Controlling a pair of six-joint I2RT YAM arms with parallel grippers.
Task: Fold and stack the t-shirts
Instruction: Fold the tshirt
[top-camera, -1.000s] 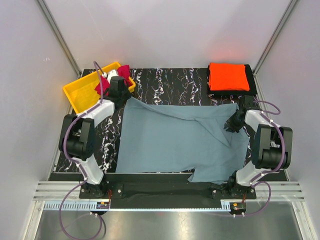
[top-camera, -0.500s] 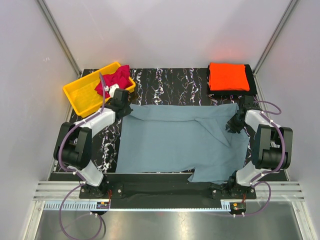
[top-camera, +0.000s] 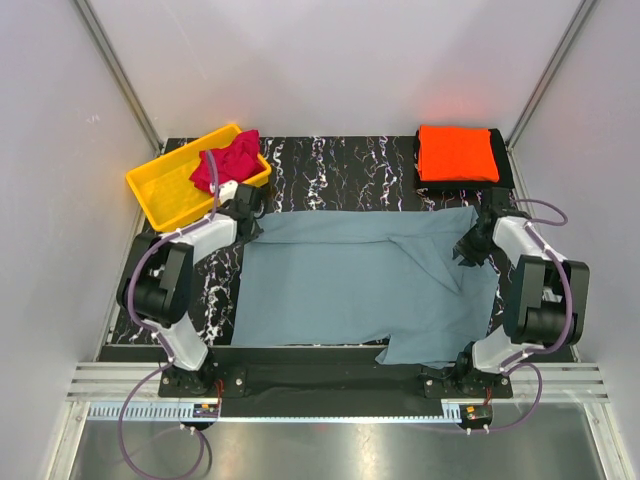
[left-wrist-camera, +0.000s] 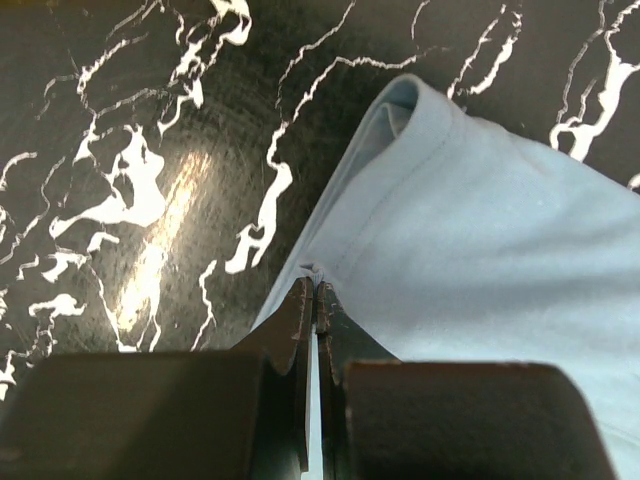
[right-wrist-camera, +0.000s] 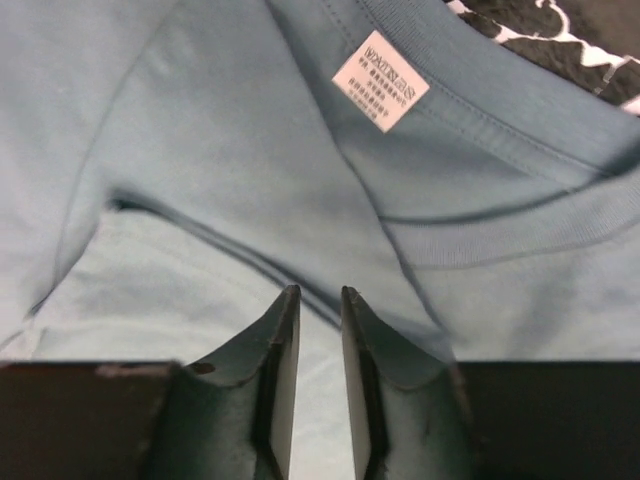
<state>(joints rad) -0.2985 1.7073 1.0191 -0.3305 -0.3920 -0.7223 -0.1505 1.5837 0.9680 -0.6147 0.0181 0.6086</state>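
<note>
The grey-blue t-shirt (top-camera: 360, 280) lies spread flat across the black marbled table. My left gripper (top-camera: 248, 203) is at the shirt's far left corner and is shut on the hem edge (left-wrist-camera: 315, 290); the folded corner (left-wrist-camera: 470, 220) rests on the table. My right gripper (top-camera: 468, 245) sits over the shirt's right side near the collar. Its jaws (right-wrist-camera: 320, 292) stand a narrow gap apart over the cloth, just short of the white neck label (right-wrist-camera: 380, 82). The orange t-shirt (top-camera: 457, 152) lies folded at the far right. The crimson t-shirt (top-camera: 228, 165) is bunched in the bin.
A yellow plastic bin (top-camera: 160, 190) stands at the far left corner, just beyond my left gripper. A black mat (top-camera: 505, 165) lies under the orange shirt. Grey walls close in both sides. The table's near edge (top-camera: 300, 352) runs by the arm bases.
My left gripper has drawn back from the bin toward me with the shirt's corner, straightening the far left edge. My right gripper has barely moved.
</note>
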